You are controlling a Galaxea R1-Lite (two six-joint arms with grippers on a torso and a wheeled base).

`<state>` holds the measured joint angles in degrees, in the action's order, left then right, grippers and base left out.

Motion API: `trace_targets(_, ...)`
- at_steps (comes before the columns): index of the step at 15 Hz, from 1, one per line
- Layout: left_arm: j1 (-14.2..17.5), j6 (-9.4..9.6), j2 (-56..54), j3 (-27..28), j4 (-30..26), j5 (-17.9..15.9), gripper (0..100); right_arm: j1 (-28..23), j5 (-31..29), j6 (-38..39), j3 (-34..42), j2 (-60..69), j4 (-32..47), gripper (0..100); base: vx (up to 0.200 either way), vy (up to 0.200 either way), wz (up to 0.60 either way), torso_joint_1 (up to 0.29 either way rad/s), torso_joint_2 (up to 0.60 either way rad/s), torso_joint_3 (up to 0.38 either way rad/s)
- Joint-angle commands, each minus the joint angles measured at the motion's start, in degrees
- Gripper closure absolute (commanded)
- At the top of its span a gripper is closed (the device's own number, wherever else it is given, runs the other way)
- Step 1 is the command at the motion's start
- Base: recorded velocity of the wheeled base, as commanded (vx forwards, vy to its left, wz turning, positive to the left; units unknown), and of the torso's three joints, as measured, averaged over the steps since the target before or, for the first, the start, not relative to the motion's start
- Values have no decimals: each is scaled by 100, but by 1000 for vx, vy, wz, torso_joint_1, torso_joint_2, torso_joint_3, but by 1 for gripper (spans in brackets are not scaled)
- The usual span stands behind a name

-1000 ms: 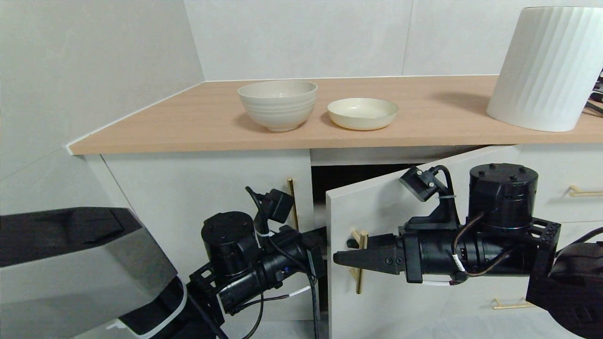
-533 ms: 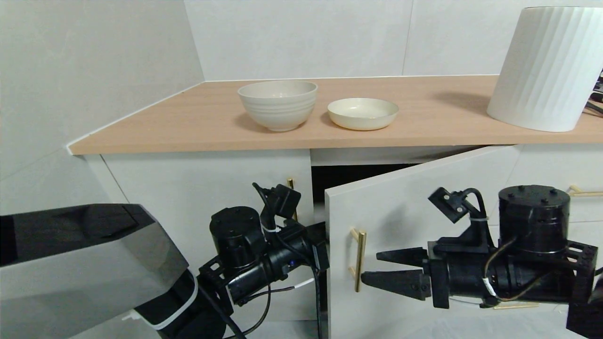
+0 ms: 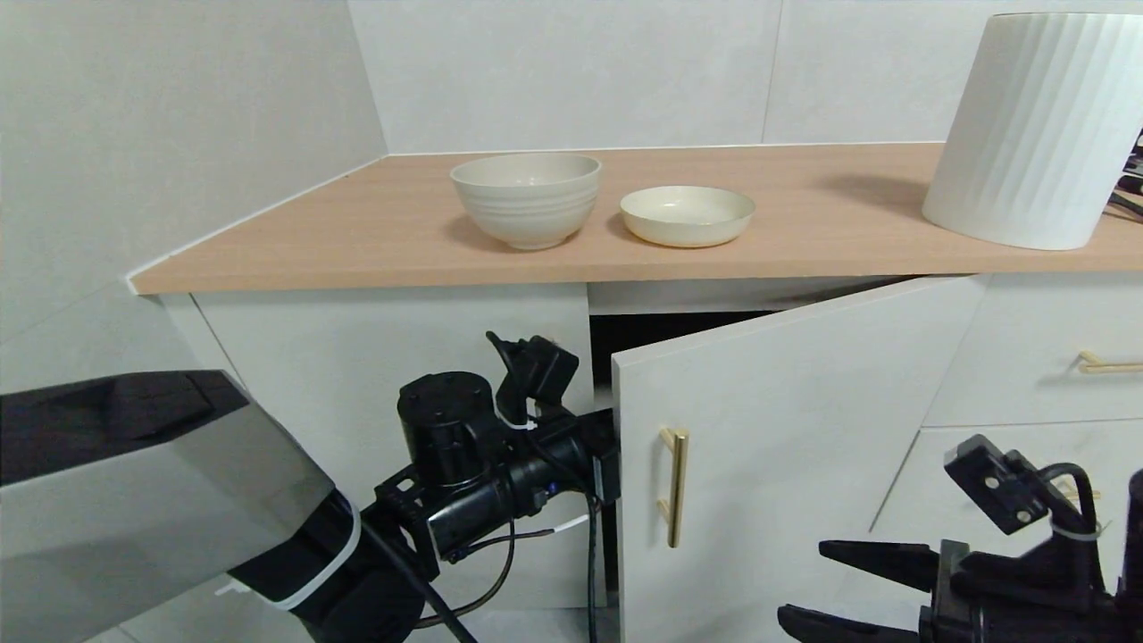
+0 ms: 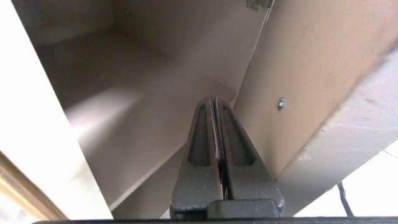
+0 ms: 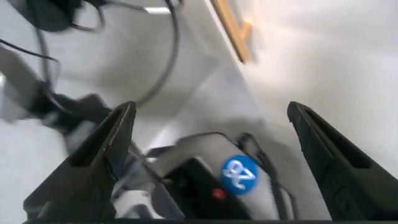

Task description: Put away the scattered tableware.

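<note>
Wood-look counter runs into a corner of pale tiled walls, w/ white cupboard fronts below. The cupboard door stands partly open, a dark gap behind it & a gold handle upright near its free edge.

On the counter above the door are a ribbed bowl, just past the free edge, & a shallow dish beside it. The two are near but apart, both upright. A tall white ribbed bin stands on the counter above the door's hinge side. A drawer front w/ a gold pull lies beyond that side.

L gripper pokes into the gap at the door's free edge, fingers pressed together w/ nothing between them. The pale cupboard floor lies ahead of it. Beside it is a brown panel w/ a screw, prob. the door's inner face, hard to be sure.

R gripper is low in front of the door, below the handle & apart from it. Its fingers are spread wide, holding nothing. Grey floor shows at the door's foot.
</note>
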<state>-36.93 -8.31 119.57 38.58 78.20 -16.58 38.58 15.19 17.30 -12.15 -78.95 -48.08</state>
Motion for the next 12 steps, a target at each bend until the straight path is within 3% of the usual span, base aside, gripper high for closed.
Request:
trace_targets(1,-43,-12,-65,-70,-7,6,100,132,-271,-139,205,371,97,0,0,0,0,0,0,0)
trace_targets(4,-69,-12,-91,-88,2,14,100,132,-535,-218,178,415,378,0,0,0,0,0,0,0)
trace_targets(6,-131,-48,-197,-88,-7,23,100,132,-816,-719,213,424,686,0,0,0,0,0,0,0)
trace_targets(10,-183,-56,-109,-9,-16,14,100,141,-825,-728,222,477,703,0,0,0,0,0,0,0)
trace_targets(12,-192,-56,5,123,-16,14,100,141,-825,-728,213,521,703,0,-200,0,0,2,0,2)
